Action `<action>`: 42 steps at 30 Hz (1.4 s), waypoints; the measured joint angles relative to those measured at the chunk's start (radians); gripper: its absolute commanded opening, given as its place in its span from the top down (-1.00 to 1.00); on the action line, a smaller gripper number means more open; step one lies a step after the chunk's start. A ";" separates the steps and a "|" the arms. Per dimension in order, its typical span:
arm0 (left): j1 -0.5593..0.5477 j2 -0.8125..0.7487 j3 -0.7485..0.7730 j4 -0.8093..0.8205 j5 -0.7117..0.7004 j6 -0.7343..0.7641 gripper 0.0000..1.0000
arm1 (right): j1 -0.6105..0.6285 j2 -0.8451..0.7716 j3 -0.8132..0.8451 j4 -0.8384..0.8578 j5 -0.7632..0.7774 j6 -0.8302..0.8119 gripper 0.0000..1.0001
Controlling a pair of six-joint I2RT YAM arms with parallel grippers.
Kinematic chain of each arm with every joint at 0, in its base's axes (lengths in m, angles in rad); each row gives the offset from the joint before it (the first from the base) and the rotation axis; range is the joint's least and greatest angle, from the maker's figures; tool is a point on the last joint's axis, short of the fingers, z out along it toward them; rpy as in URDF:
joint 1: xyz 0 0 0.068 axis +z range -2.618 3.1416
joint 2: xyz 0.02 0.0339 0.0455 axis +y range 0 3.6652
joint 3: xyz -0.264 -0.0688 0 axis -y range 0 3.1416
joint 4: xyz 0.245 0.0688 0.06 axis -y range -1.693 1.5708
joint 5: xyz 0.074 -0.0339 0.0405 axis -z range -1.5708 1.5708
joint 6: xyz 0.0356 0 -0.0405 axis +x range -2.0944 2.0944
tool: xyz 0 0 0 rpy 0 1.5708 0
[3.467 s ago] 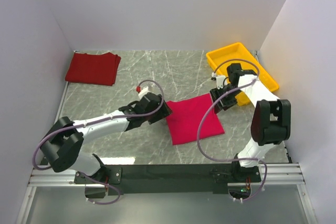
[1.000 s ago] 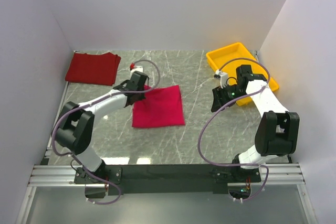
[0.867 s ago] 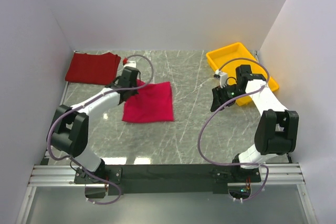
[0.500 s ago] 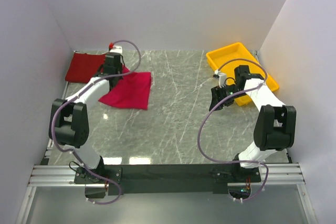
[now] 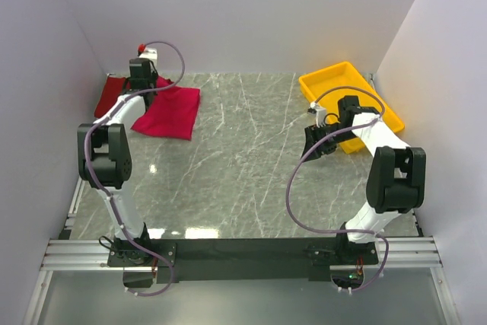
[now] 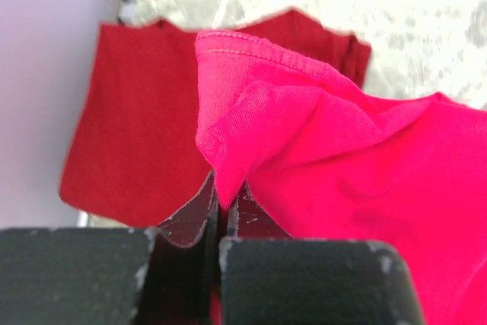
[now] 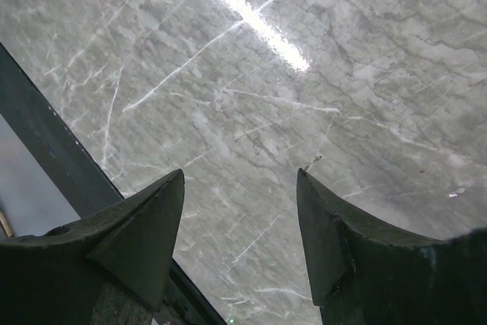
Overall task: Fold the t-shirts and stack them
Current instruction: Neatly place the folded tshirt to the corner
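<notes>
Evidently folded, the crimson t-shirt (image 5: 169, 110) is held pinched in the closed left gripper (image 6: 217, 195) at the edge of the folded maroon t-shirt (image 6: 129, 112), not yet stacked. The right gripper (image 7: 240, 211) is spread wide, empty.

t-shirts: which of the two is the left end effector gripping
The bright crimson t-shirt, its edge pinched in the shut left end effector. The darker maroon t-shirt lies flat beyond it, ungripped.
</notes>
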 measured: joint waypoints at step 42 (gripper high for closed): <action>0.235 0.255 0.379 0.086 0.090 0.105 0.98 | -0.015 0.111 -0.016 0.098 -0.003 0.036 -0.36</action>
